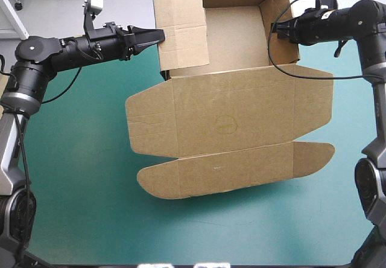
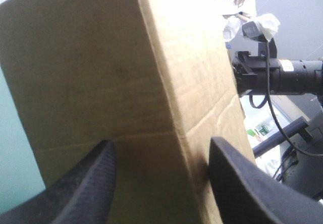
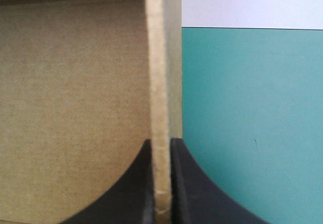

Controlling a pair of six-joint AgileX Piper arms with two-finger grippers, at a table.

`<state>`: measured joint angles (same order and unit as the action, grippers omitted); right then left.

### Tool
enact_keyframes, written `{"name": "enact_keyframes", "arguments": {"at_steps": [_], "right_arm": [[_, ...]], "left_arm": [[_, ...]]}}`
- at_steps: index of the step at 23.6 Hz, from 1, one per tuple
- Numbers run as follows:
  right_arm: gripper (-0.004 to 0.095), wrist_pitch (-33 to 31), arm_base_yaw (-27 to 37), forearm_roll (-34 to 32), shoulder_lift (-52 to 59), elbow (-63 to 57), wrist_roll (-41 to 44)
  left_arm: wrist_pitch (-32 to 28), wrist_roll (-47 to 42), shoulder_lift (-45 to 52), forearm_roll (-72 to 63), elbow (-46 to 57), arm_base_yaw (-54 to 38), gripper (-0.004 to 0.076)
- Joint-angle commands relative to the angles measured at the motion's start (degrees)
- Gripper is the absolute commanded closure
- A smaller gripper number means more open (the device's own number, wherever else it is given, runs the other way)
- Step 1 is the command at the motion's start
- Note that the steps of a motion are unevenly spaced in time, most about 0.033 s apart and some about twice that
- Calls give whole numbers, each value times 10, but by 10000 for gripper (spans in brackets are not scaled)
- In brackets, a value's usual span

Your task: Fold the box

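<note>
1. The brown cardboard box (image 1: 229,117), a cut sheet of corrugated board, is held up above the far half of the teal-green table cover (image 1: 78,177), partly set up.
2. Its far portion forms an open tray (image 1: 232,35) at the table's far edge, with walls raised on all sides but the near one.
3. The broad flat lid panel (image 1: 235,114) is spread flat on the near side of the tray and reaches toward the middle of the table. It has angled side flaps. A narrower strip with rounded ends (image 1: 235,171) runs along its near edge.
4. The left gripper (image 1: 158,37), with black fin-shaped fingers, comes in level from the left and meets the tall left wall (image 1: 181,29) of the tray at its outer face.
5. In the left wrist view this gripper (image 2: 161,148) has its fingers (image 2: 91,183) well apart. The upright edge of the left wall stands between them, and neither finger is pressed against it.
6. The right gripper (image 1: 274,29), also black-fingered, reaches in from the right to the right wall (image 1: 280,20) of the tray.
7. In the right wrist view this gripper (image 3: 161,143) is clamped on that wall. The fingers are all but together, with only the thickness of the board between them. One finger is inside the tray and one outside, over the cover.
8. The right arm (image 2: 287,75) shows beyond the left wall in the left wrist view.
</note>
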<state>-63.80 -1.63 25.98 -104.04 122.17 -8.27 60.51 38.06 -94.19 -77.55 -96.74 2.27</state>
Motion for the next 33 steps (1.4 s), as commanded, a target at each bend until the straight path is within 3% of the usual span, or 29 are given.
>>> {"name": "enact_keyframes", "arguments": {"at_steps": [1, 9, 18, 25, 33], "right_arm": [[919, 40, -27, 19, 27, 16, 26], [919, 47, -77, -12, 7, 16, 51], [919, 56, -82, -46, -5, 16, 69], [919, 62, -82, -54, -5, 16, 77], [914, 57, -82, -57, -5, 16, 92]], "left_arm": [[-26, -22, 23, 2, -28, 8, 321], [-27, -51, 23, 45, -33, 14, 321], [-42, -114, 23, 145, -74, 14, 323], [20, -176, -17, 191, -158, 14, 323], [25, -257, -41, 346, -214, 43, 323]]}}
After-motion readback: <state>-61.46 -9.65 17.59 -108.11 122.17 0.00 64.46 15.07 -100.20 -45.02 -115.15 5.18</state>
